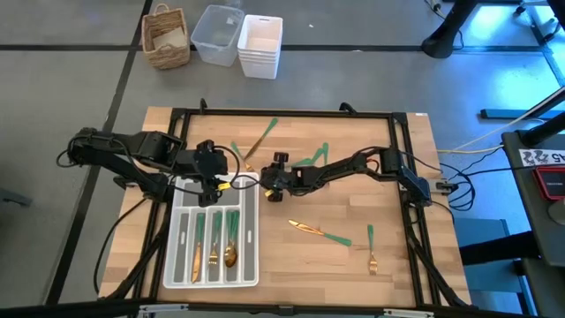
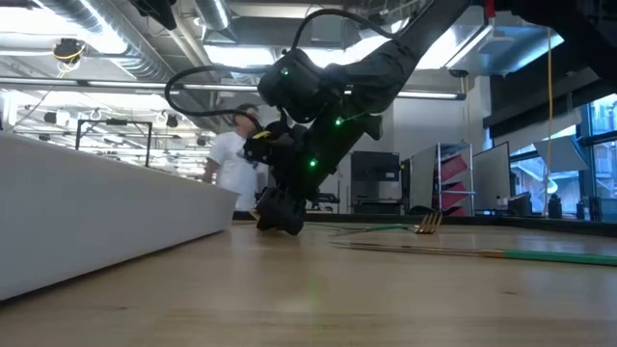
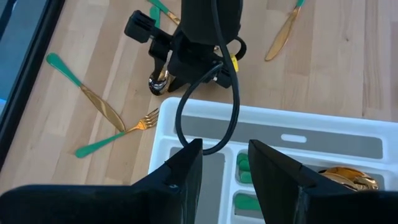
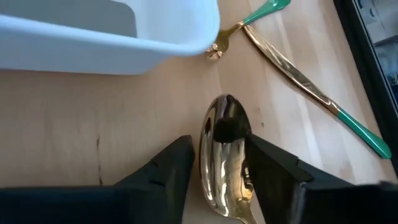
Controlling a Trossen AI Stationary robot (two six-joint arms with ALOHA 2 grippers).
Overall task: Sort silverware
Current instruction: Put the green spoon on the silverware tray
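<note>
Closing in on a loose spoon [image 4: 222, 171] is the step in hand, as we read it. The right gripper [image 4: 219, 144] is down at the wooden table [image 1: 300, 269], just right of the upper right corner of the white tray [image 1: 179, 252] in the overhead picture. Its fingers are spread to either side of the spoon's gold bowl and grip nothing yet. The spoon lies flat on the wood, close beside the tray's wall but outside it.

The left gripper [image 3: 225, 152] hangs over the tray's upper end, left of centre in the overhead frame. Its fingers are parted and empty.

We judge that the next move calls for pinching the bowl squarely and lifting it clear of the tray's wall. The spoon then goes to the second slot from the tray's right side, where gold spoon bowls already lie. The shiny metal looks slippery, so a shallow pinch could let it slide or swing.

Counting from the overhead picture, we make out:
- one tray with five long slots and a cross slot at its top
- at least three pieces already in the slots, possibly more where they lie stacked
- about eight loose pieces on the wood

Among the loose pieces are a knife [image 1: 309, 228] and a fork [image 1: 372, 256] at lower right. A fork [image 3: 142, 122] and another knife [image 3: 93, 102] lie crossed by the tray's corner. The green handles right of centre overlap, so our loose count is approximate.
</note>
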